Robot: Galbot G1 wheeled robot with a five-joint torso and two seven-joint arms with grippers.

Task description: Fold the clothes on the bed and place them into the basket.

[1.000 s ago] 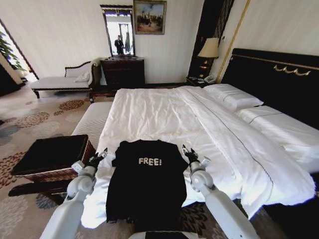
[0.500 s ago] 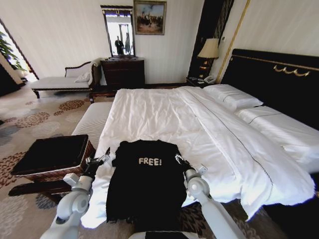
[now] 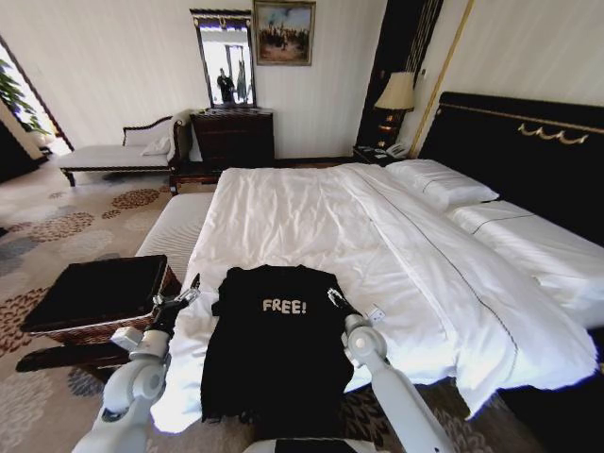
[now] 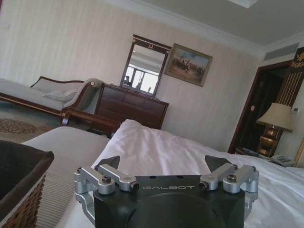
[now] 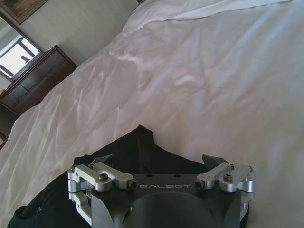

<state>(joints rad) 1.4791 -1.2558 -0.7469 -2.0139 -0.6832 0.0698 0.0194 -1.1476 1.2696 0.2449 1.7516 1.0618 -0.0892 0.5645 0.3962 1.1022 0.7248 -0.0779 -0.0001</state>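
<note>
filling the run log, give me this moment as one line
T-shirt: flat at bed foot, unfolded | left end effector: open, beside left sleeve | right end effector: open, over right shoulder | basket: left of bed
</note>
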